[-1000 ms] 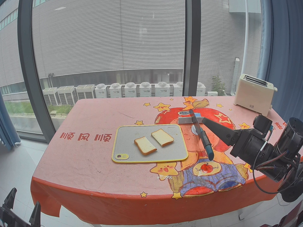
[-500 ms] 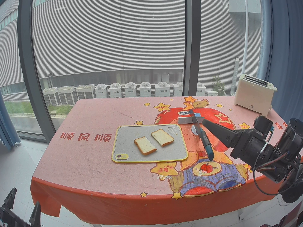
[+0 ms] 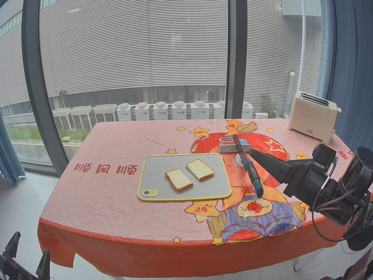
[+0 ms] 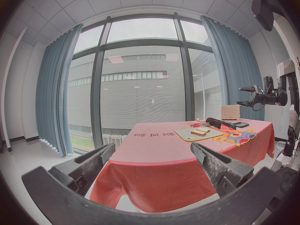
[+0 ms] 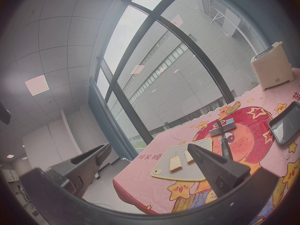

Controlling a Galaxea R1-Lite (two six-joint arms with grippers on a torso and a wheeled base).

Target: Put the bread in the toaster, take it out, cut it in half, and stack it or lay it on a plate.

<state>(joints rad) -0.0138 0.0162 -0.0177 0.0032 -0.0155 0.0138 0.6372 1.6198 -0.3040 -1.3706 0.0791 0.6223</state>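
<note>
Black left gripper (image 3: pixel 32 242): one, low off the table's near left corner; its two fingers are spread wide with nothing between them, as its own wrist view (image 4: pixel 153 146) also shows.
Tablecloth (image 3: pixel 116 199): one, pink with a cartoon print and red-orange hanging sides, covering the table.
Cutting board (image 3: pixel 155 185): one, grey with a yellow rim, flat at mid-table.
Bread halves: two, both flat on the board, side by side with a narrow gap; the left half (image 3: pixel 178 179) lies nearer the front edge, the right half (image 3: pixel 199 169) a little farther back.
Knife (image 3: pixel 250 172): one, just right of the board, dark handle toward the near edge, blade laid across the rest.
Knife rest (image 3: pixel 229 147): one small grey block, beyond the board's far right corner.
Right gripper (image 5: pixel 148 149): one, raised above the table's right side (image 4: pixel 239 96), apart from the knife; its fingers stand apart and hold nothing.
Plate (image 5: pixel 286 125): one, dark and rectangular, right of the knife.
Toaster (image 3: pixel 312 115): one, cream, at the table's far right corner.
</note>
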